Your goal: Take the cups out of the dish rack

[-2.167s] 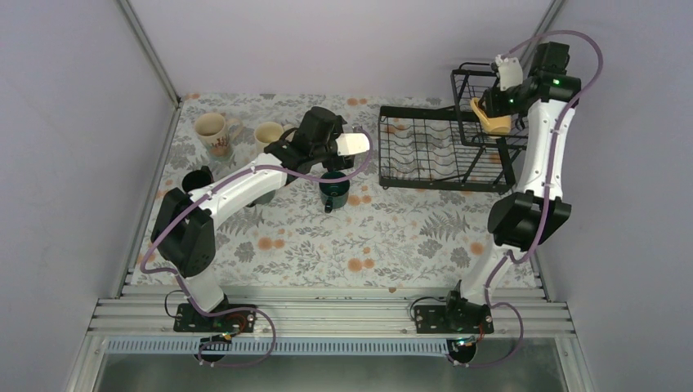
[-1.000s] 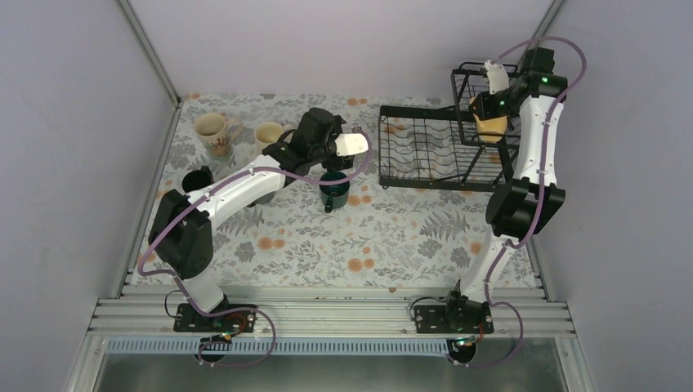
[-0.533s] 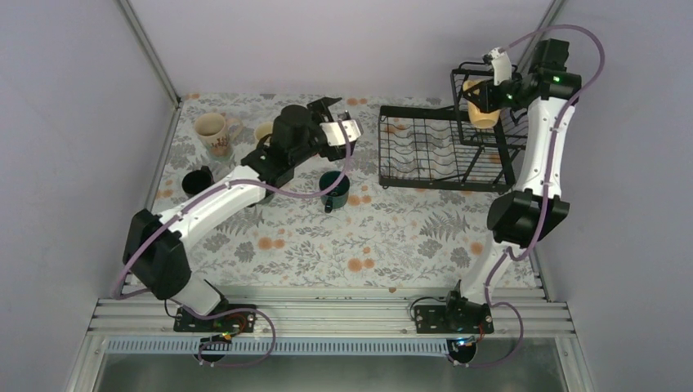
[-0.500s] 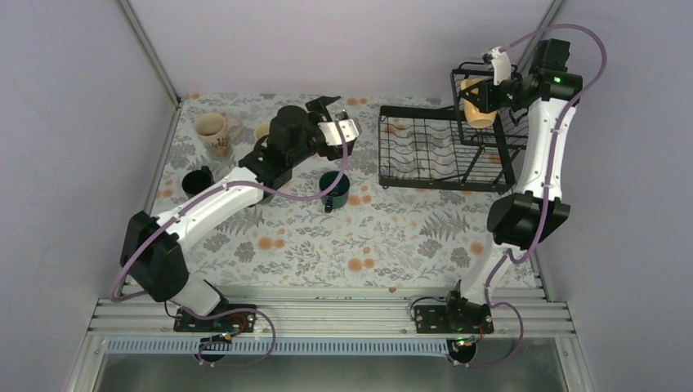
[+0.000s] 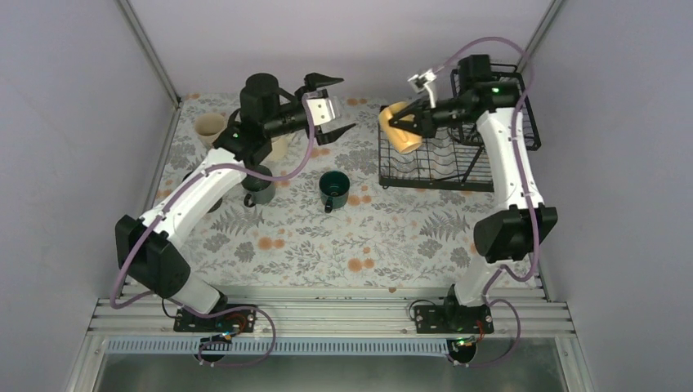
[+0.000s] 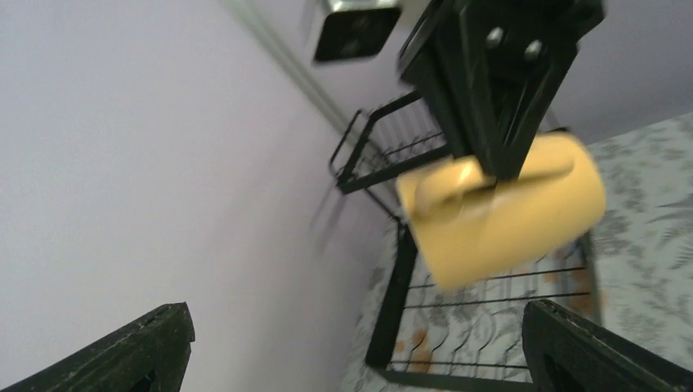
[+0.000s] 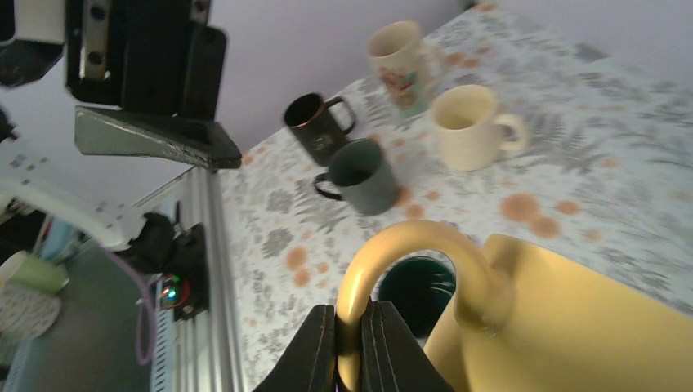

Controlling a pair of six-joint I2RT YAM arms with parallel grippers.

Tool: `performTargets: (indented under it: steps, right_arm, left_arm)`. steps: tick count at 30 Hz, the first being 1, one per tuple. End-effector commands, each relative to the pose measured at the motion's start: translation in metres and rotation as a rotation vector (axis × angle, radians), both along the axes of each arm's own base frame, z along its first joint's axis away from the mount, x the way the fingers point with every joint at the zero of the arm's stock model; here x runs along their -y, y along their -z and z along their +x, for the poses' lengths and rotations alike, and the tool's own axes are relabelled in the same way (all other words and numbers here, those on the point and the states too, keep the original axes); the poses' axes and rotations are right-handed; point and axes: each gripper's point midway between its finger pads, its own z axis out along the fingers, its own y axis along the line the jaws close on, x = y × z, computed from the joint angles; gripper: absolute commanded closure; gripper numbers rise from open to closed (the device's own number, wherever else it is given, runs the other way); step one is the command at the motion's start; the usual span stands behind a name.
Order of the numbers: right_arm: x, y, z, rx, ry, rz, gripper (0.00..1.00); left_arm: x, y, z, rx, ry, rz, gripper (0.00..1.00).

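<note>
The right hand [image 7: 350, 325] is pinching the handle of the yellow mug [image 5: 400, 132] between closed fingers, holding it tipped on its side in the air over the left edge of the dish rack [image 5: 433, 184]. The left hand [image 5: 335, 104] is hanging spread wide and gripping nothing, raised to the left of the rack and facing the mug. On the table [image 5: 392, 237], the dark teal mug [image 5: 333, 189] is standing upright, left of the rack's near corner. Farther left of the rack, the grey-green mug [image 7: 365, 175], the black mug [image 7: 315, 126], the plain cream mug [image 7: 466, 126] and the printed cream mug [image 7: 400, 57] are standing upright
</note>
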Motion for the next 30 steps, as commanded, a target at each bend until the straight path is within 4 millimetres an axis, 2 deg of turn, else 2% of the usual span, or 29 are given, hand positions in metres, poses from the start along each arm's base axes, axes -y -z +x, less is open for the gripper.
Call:
performTargets:
  steps: [1, 4, 8, 12, 17, 18, 19, 22, 26, 30]
  right_arm:
    - [-0.035, -0.042, -0.051, 0.147, -0.172, 0.086, 0.97]
    - [-0.045, -0.049, -0.069, 0.191, -0.214, 0.08, 0.97]
    - [-0.051, -0.047, -0.082, 0.192, -0.24, 0.076, 0.97]
    - [-0.06, -0.05, -0.102, 0.191, -0.288, 0.093, 0.97]
    - [-0.078, -0.056, -0.134, 0.2, -0.368, 0.103, 0.97]
    - [-0.081, -0.056, -0.138, 0.198, -0.379, 0.102, 0.97]
    - [-0.083, -0.055, -0.141, 0.199, -0.389, 0.1, 0.97]
    - [-0.086, -0.052, -0.146, 0.204, -0.407, 0.092, 0.97]
    - [-0.088, -0.05, -0.144, 0.208, -0.402, 0.075, 0.97]
    - [-0.087, -0.051, -0.144, 0.222, -0.396, 0.064, 0.97]
  left_arm:
    - [0.007, 0.008, -0.05, -0.001, 0.329, 0.067, 0.0]
    - [0.0, 0.015, -0.055, -0.013, 0.405, 0.08, 0.0]
    - [-0.019, 0.017, -0.056, -0.05, 0.514, 0.044, 0.0]
    - [-0.037, 0.02, -0.049, -0.13, 0.637, -0.008, 0.0]
    - [-0.035, 0.024, -0.037, -0.211, 0.738, -0.018, 0.0]
    - [-0.033, 0.019, -0.036, -0.226, 0.754, -0.029, 0.01]
    - [-0.03, 0.01, -0.029, -0.266, 0.757, -0.043, 0.04]
    - [-0.027, 0.018, -0.023, -0.34, 0.765, -0.067, 0.09]
    - [-0.027, 0.026, -0.037, -0.297, 0.786, -0.068, 0.1]
    - [-0.029, 0.025, -0.049, -0.313, 0.789, -0.068, 0.11]
